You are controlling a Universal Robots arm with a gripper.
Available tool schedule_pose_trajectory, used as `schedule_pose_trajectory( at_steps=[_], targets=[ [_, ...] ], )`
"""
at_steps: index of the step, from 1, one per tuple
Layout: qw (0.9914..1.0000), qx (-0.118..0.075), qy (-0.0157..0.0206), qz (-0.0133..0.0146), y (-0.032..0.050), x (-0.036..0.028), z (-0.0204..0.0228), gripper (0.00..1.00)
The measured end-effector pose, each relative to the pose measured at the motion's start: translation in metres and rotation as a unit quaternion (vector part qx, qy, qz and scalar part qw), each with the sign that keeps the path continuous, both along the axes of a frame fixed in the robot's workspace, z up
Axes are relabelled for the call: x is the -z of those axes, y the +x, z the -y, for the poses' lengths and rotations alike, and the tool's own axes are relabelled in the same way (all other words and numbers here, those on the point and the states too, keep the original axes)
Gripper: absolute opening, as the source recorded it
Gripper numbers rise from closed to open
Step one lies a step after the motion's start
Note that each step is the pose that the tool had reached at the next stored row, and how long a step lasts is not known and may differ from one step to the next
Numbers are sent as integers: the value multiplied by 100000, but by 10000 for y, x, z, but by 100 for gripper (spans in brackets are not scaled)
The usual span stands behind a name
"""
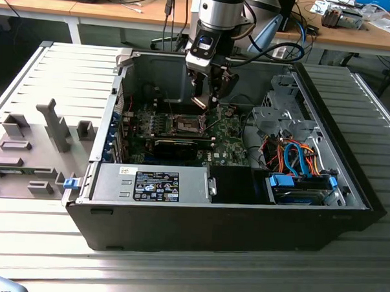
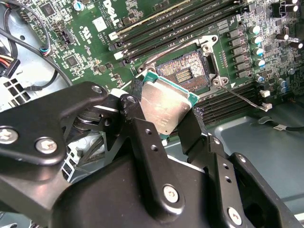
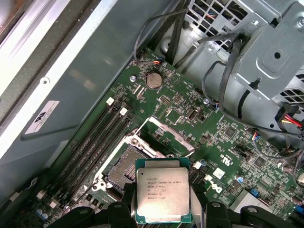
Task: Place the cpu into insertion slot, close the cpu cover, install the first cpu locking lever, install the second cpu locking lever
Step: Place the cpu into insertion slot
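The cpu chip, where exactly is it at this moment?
In both wrist views the cpu is clamped in the gripper, held in the air close to the open insertion slot on the green motherboard, not yet seated.

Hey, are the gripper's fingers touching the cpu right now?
Touching. In the second wrist view the gripper clamps the cpu, its black fingers pressed against two opposite edges.
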State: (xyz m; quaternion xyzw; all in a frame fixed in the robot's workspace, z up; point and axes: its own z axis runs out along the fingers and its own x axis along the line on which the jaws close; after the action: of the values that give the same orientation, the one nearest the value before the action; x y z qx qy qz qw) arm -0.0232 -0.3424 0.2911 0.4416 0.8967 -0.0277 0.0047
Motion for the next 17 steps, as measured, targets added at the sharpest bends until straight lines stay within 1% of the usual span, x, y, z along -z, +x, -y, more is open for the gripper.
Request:
schedule_pose_trajectory(
  at_steps=[17],
  targets=[
    [99998, 603, 0, 0, 0, 9, 0, 55]
  ],
)
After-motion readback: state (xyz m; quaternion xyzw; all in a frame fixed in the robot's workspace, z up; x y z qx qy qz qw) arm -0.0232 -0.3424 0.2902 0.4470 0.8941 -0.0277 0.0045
